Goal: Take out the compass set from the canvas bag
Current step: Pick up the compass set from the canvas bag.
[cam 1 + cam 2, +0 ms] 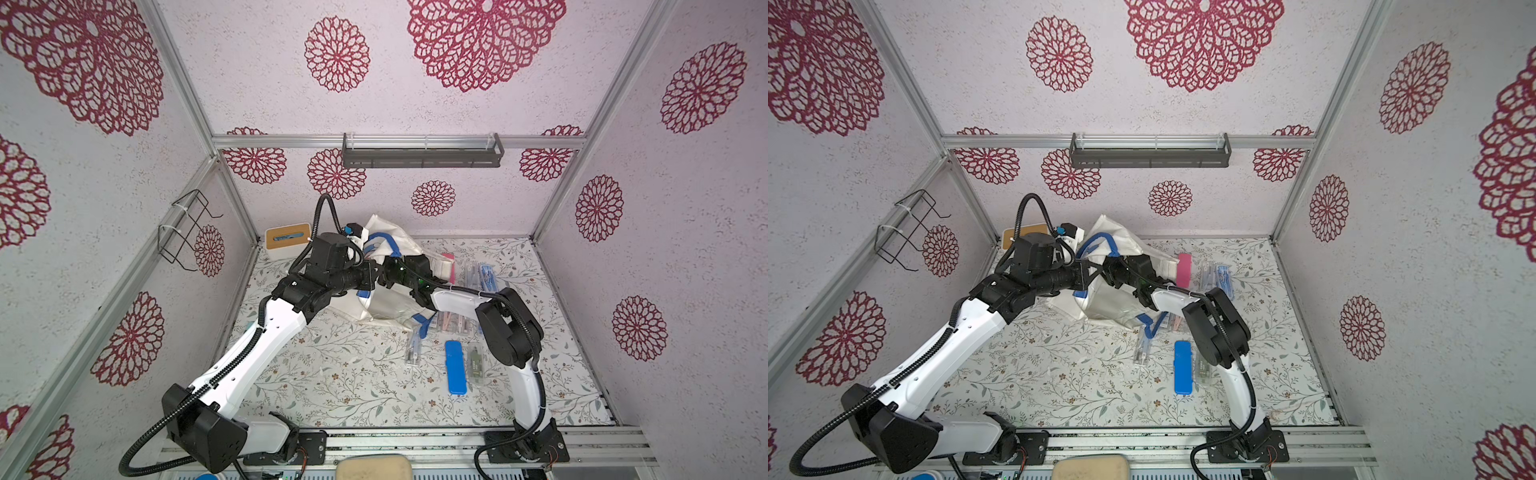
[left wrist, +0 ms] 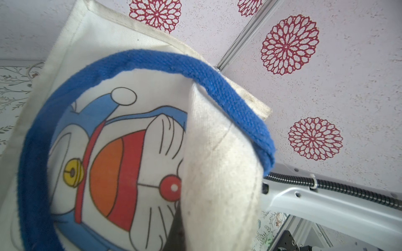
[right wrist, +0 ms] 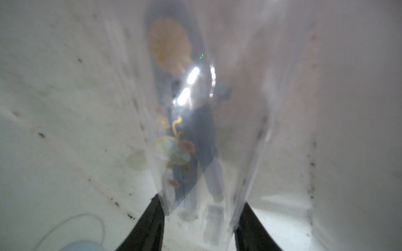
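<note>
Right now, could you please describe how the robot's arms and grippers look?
The left arm and right arm have white shells, black joint housings and black ribbed cable conduits held by white ties. The right gripper has black tapered fingers.

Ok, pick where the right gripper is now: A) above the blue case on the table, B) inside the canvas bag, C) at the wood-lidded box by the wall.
B: in its wrist view the right gripper is walled in by the pale fabric of the canvas bag.

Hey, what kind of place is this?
Probably a robot test booth rather than a home: silver aluminium frame bars hold red-flowered wallpaper panels, and white-and-black robot arms, left and right, bolt to a metal front rail.
</note>
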You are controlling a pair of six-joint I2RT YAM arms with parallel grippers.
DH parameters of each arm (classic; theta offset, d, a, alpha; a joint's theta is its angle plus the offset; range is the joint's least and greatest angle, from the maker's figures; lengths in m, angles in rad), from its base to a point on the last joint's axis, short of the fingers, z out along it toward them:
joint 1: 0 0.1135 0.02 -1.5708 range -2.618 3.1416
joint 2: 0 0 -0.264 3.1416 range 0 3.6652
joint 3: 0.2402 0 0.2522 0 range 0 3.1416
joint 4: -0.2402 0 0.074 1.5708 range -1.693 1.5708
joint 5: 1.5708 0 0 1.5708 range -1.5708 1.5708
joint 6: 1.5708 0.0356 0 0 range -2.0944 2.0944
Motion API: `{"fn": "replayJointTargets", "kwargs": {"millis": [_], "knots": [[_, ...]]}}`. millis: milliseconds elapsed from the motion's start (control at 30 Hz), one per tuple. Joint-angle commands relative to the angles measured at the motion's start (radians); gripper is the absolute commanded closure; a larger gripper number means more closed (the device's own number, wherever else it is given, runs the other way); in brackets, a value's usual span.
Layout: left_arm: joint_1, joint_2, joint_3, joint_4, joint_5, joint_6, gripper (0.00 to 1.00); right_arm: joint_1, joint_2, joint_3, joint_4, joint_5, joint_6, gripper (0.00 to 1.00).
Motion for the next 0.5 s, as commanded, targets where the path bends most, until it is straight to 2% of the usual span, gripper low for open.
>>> {"fn": "replayJointTargets", "kwargs": {"millis": [0,267,467], "knots": [[0.016,-0.015,0.027,0.03,-0.039,-0.035,1.0,-0.016,-0.015,0.02,0.002,-0.017,-0.006,0.62],[0.148,0.058,0.026,0.028,-0.095,-0.2,1.0,0.022,-0.089,0.027,-0.104,-0.084,-0.083,0.63],[0.222,0.078,-0.04,0.154,0.012,-0.324,1.0,0.022,-0.183,-0.006,-0.223,-0.086,-0.171,0.65]]}}
